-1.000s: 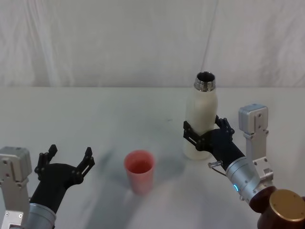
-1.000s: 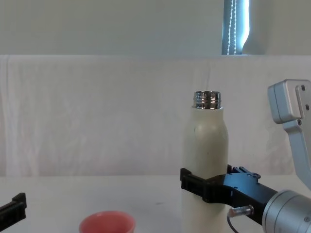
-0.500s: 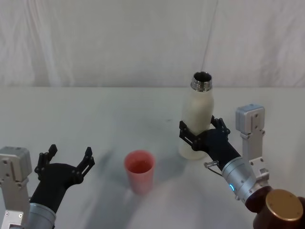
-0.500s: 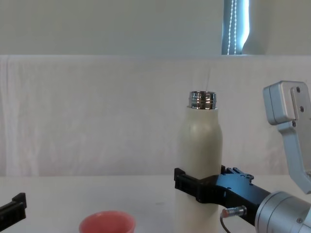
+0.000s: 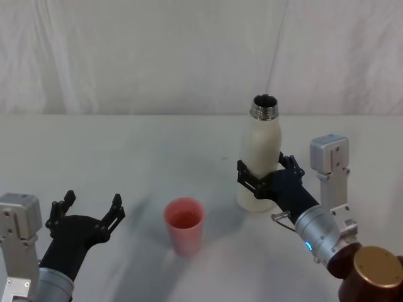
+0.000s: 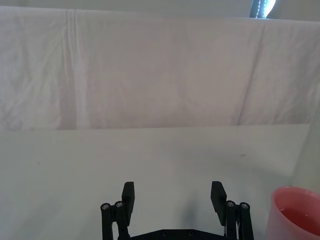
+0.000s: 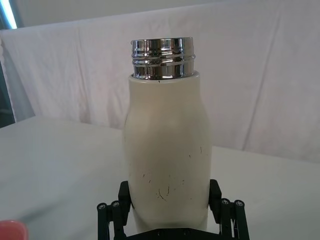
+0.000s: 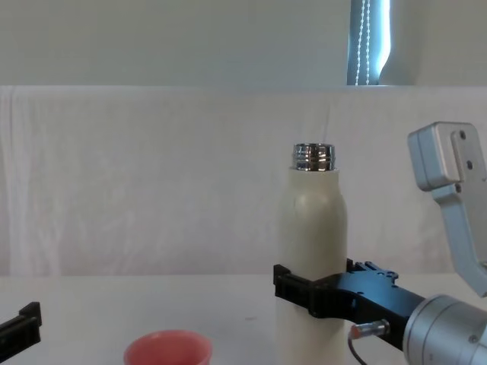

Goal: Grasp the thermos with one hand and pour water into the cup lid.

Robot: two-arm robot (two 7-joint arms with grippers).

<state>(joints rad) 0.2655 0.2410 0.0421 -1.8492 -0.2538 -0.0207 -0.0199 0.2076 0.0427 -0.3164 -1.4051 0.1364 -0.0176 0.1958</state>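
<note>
The right pincer (image 5: 263, 178) grips the upright bottle (image 5: 259, 157) (neck uncapped); the left pincer (image 5: 88, 212) idles, spread open. Next move: carry it over the pink cup (image 5: 184, 225) and tilt.

We see the right gripper (image 5: 266, 178) and left gripper (image 5: 87, 215) with black angular linkage fingers, silver-grey wrists carrying grey boxy modules, a blue light and metal plug on the right, brown round joint cap.

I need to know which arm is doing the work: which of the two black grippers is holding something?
The right gripper: its jaws are clamped around the lower body of the cream-white thermos. The left gripper hangs open and empty, to the left of the pink cup lid.
</note>
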